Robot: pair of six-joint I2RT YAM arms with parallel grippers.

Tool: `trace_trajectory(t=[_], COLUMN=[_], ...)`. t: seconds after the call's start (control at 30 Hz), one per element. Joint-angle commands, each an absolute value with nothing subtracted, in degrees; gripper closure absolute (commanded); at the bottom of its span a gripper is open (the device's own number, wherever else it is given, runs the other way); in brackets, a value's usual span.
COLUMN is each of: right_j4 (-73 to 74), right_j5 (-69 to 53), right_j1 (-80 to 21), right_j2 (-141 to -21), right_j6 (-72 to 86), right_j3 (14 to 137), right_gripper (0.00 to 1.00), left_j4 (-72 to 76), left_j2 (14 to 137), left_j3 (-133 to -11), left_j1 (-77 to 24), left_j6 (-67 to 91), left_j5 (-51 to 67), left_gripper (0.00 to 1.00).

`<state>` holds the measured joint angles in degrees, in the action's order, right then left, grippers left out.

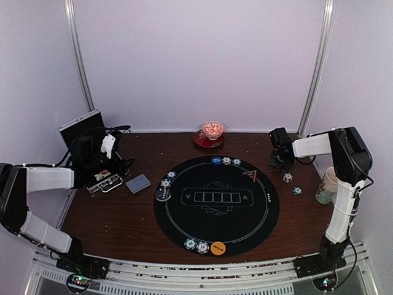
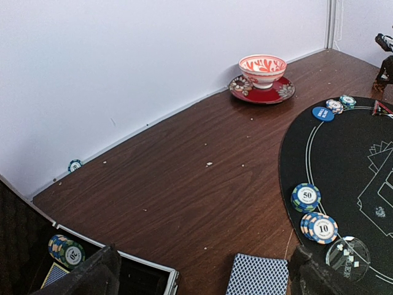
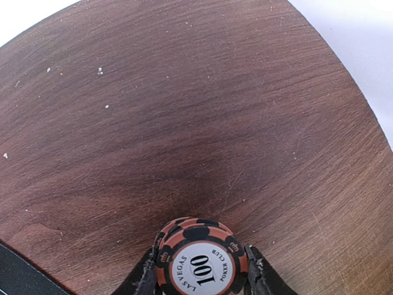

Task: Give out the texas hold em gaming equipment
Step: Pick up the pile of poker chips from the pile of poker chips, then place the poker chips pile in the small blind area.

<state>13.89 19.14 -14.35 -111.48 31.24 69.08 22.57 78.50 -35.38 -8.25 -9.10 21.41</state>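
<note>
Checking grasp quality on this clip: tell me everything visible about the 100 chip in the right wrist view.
The 100 chip is a round, plastic-looking disc, reddish-brown with black edge blocks. Its white centre reads 100, LAS VEGAS POKER CLUB. It faces the camera between the right tool's fingers, which flank both edges; firm contact cannot be told. The brown wooden table lies behind.

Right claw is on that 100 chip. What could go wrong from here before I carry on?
The 100 chip is the top of a stack between the right claw fingertips, so it could twist or pop out once moved. In the top view, two loose chips lie on the bare table close beside that claw. A low sweep toward the black mat could scatter them.
</note>
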Motion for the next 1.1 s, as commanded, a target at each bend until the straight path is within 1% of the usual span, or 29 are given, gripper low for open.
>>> trace_trajectory(t=[0.0,0.53,0.83,1.07], right_j4=[14.72,13.47,14.75,12.88], right_j5=[22.47,23.84,27.43,25.14], right_j1=[-15.10,-17.46,-18.09,-18.51], right_j2=[-110.67,-108.82,-109.08,-108.05], right_j6=[30.61,28.73,29.36,28.04], right_j3=[70.75,70.65,71.11,70.63], right_gripper=[0.61,0.61,0.62,0.62], left_j4=[24.59,24.52,24.46,24.49], left_j2=[78.31,78.31,78.31,78.24], left_j3=[-36.91,-37.00,-37.00,-37.00], left_j1=[-8.16,-8.13,-8.15,-8.11], left_j6=[-9.33,-9.30,-9.29,-9.29], left_j5=[21.53,21.45,21.35,21.28], left_gripper=[0.02,0.02,0.02,0.02])
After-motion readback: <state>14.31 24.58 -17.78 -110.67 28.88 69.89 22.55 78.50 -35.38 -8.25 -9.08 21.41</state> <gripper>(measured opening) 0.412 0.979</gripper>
